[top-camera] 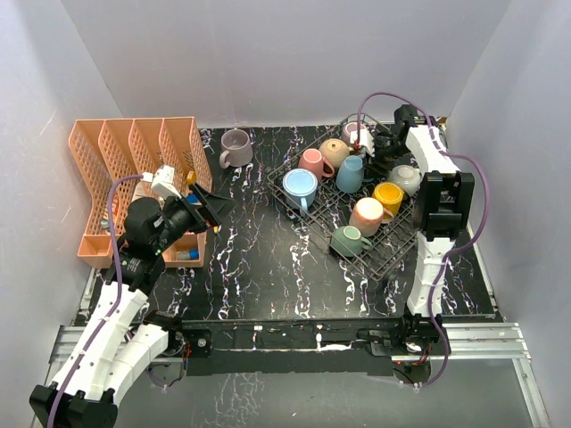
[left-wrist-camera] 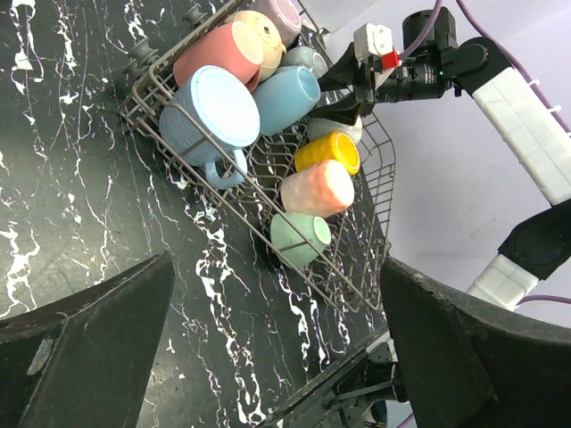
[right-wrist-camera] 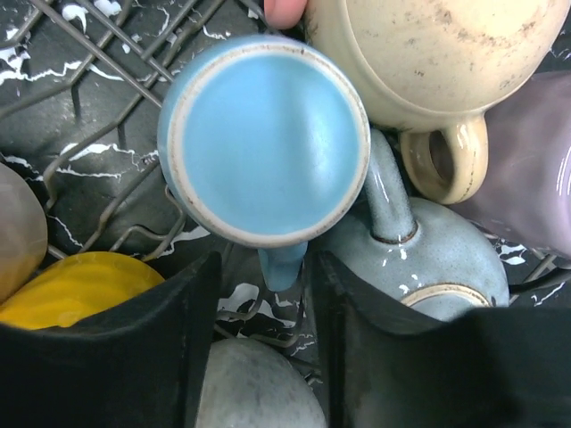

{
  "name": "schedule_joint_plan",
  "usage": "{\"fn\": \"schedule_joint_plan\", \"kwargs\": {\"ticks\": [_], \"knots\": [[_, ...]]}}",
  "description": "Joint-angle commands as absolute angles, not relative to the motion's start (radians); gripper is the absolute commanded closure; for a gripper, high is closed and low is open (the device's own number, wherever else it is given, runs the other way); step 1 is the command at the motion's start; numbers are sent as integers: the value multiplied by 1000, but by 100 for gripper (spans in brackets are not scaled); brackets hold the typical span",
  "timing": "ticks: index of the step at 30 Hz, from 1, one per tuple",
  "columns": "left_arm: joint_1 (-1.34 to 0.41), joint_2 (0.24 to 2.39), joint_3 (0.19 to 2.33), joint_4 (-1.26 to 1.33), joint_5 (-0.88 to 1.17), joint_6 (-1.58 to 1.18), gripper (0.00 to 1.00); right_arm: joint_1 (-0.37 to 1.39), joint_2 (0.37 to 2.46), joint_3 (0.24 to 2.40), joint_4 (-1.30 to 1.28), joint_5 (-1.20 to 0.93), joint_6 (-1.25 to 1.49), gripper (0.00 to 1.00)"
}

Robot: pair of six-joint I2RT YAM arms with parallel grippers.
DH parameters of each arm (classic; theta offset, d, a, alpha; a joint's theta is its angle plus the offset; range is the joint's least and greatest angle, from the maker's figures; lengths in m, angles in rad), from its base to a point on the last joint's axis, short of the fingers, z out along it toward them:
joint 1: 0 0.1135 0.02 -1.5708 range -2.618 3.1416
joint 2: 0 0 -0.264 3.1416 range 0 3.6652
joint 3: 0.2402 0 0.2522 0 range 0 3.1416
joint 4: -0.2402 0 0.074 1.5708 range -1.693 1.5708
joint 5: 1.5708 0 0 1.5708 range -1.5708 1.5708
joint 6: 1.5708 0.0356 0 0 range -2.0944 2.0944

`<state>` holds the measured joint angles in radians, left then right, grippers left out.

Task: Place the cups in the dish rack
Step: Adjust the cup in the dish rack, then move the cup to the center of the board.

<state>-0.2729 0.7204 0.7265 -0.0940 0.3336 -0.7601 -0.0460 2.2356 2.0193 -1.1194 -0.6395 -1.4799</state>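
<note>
The dish rack [top-camera: 397,254] holds several cups on their sides or upside down: light blue [top-camera: 300,185], pink [top-camera: 313,162], tan [top-camera: 335,152], yellow [top-camera: 388,196], grey [top-camera: 406,178], peach [top-camera: 367,214] and green [top-camera: 350,241]. My right gripper [right-wrist-camera: 265,299] is open and straddles the handle [right-wrist-camera: 285,263] of an upside-down blue cup [right-wrist-camera: 268,138] in the rack, with a gap on both sides. A mauve cup [top-camera: 236,147] stands on the table behind the rack's left corner. Above the table left of the rack, my left gripper [left-wrist-camera: 277,357] hovers wide open and empty.
An orange divided organiser [top-camera: 134,178] stands at the far left beside my left arm. Round the blue cup crowd a tan cup [right-wrist-camera: 437,53], a speckled blue-grey cup [right-wrist-camera: 437,259] and a grey cup [right-wrist-camera: 254,383]. The white walls stand close at the left, right and back.
</note>
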Motion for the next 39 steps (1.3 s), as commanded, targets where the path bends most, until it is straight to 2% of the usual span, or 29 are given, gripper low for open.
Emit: {"fn": "schedule_joint_plan", "kwargs": {"ticks": [1, 5, 9, 12, 17, 19, 23, 25, 29, 33, 39], "knots": [[-270, 720, 770, -67, 358, -762, 4, -55, 2153, 2035, -1100, -696, -1462, 48], [-270, 758, 780, -44, 369, -771, 4, -63, 2075, 1999, -1099, -749, -1429, 42], [-271, 831, 817, -39, 368, -767, 6, -63, 1968, 1916, -1059, -843, -1339, 40], [-270, 911, 861, -60, 354, -746, 10, -56, 1874, 1840, -974, -943, -1127, 38], [-273, 1089, 1012, -179, 279, -621, 16, -38, 1701, 1676, -937, -1196, -960, 39], [-279, 1195, 1100, -257, 219, -540, 20, -35, 1622, 1582, -872, -1272, -887, 39], [-284, 1385, 1282, -380, 120, -376, 48, -35, 1465, 1394, -698, -1312, -715, 38], [-290, 1481, 1372, -417, 90, -301, 53, -35, 1414, 1341, -669, -1333, -695, 38], [-293, 1658, 1517, -425, 90, -135, 50, -41, 1344, 1227, -555, -1365, -634, 37], [-292, 1803, 1627, -345, 133, -8, 36, -54, 1312, 1152, -511, -1386, -632, 36], [-292, 2023, 1831, -314, 115, 118, 34, -76, 1300, 1101, -472, -1444, -620, 36]]}}
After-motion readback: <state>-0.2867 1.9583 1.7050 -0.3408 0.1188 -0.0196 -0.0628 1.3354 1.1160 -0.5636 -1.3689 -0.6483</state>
